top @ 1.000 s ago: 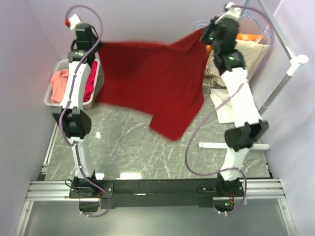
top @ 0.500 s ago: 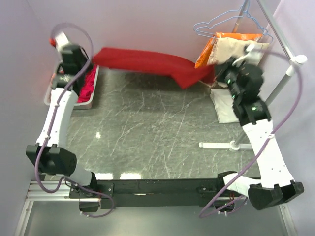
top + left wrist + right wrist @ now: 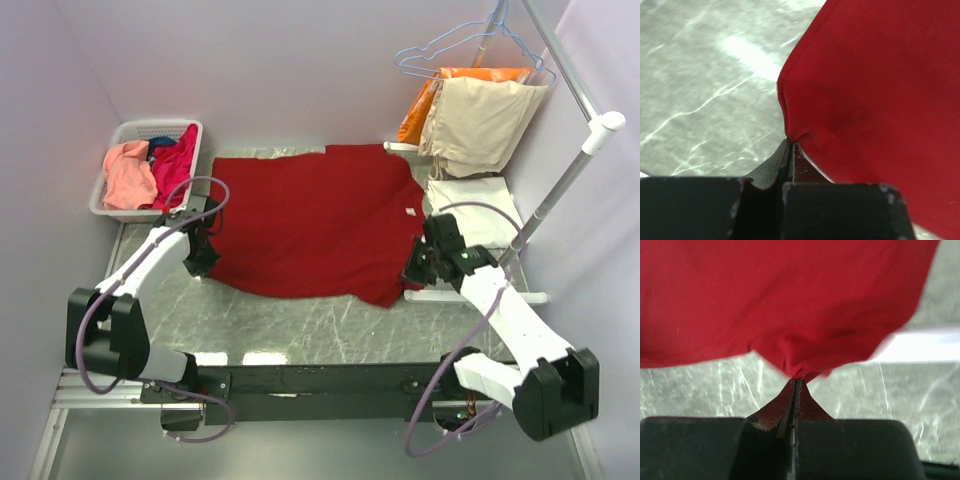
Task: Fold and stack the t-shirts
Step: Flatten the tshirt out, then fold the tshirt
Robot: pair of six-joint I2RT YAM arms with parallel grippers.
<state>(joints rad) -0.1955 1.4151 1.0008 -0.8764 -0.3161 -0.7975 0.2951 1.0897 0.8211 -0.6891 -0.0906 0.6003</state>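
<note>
The dark red t-shirt (image 3: pixel 315 220) lies spread flat on the marble table. My left gripper (image 3: pixel 203 257) is shut on its near left corner (image 3: pixel 790 132). My right gripper (image 3: pixel 413 272) is shut on its near right edge (image 3: pixel 797 371). A cream-white t-shirt (image 3: pixel 480 215) lies folded at the right, partly behind the rack pole. Salmon-pink (image 3: pixel 127 172), magenta (image 3: pixel 175 165) and a bit of blue cloth (image 3: pixel 158 145) fill the basket at the far left.
A white laundry basket (image 3: pixel 112 135) stands at the back left. A clothes rack (image 3: pixel 560 190) with beige (image 3: pixel 482 120) and orange (image 3: pixel 418 112) garments on wire hangers stands at the back right; its white base bar (image 3: pixel 480 296) lies by my right gripper.
Both grippers have swung down and toward me, laying the dark red shirt from held up in the air to flat on the table. Both still hold it.
</note>
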